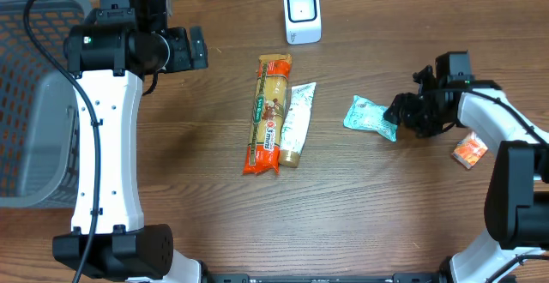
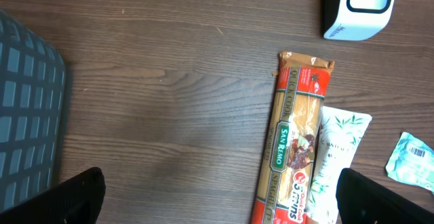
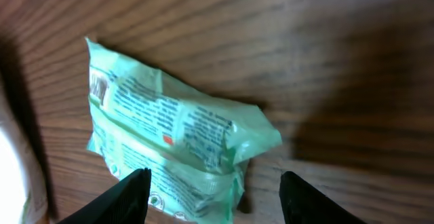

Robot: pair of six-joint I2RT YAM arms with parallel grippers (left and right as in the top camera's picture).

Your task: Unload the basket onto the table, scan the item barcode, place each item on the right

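My right fingers (image 1: 398,111) are partway open and down at the green packet (image 3: 169,129). In the wrist view one tip sits over the packet's near edge and the other just past its crumpled corner. Nothing looks clamped. The packet lies flat on the desk (image 1: 171,189), and I honestly can't tell if either tip touches it. Its upper face has small print, too blurry to read.

My left fingers (image 1: 196,50) are spread as wide as they go, holding nothing. They hang above bare wood on the left side of the desk, just beside the grey basket (image 1: 30,103).

So the green packet is on the right half of the desk, right at my right fingertips and well apart from the white scanner (image 1: 302,13). The scanner stands upright at the far edge, roughly mid-desk, with its dark window showing from above.

In the middle there's a San Remo pasta packet (image 1: 268,116) lying lengthwise, orange-red ends and a green band. A white tube (image 1: 296,124) with a leafy print lies right up against its right side — looks like they're touching. The green packet is to the right of that pair, near but apart.

There's also a small orange packet (image 1: 470,151) on the desk beside my right arm, on the opposite side of the fingers from the green packet.
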